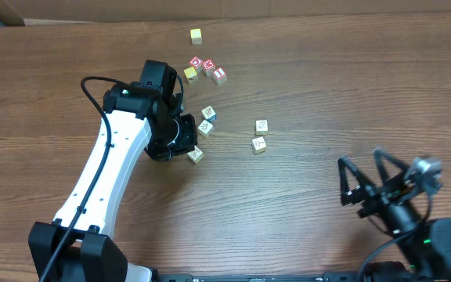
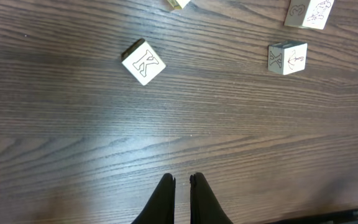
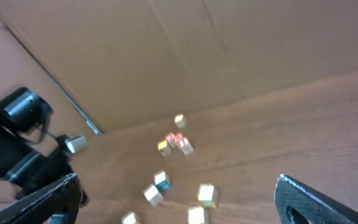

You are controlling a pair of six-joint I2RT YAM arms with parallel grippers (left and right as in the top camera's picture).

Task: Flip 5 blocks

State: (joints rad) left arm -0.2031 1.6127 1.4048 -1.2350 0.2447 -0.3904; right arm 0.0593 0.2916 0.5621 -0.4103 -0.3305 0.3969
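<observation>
Five pale blocks lie mid-table in the overhead view: one just off my left gripper, a pair with a blue-sided one, and two further right. In the left wrist view my left gripper is shut on nothing above bare wood. A block showing a K lies ahead to its left and another block ahead to its right. My right gripper hangs open at the right, well away from the blocks. In its own view the right gripper is wide open with the blue-sided block far ahead.
Red-faced letter cubes and yellow cubes sit behind the pale blocks. A cardboard wall rises beyond the table's far edge. The white left arm stretches in from the front left.
</observation>
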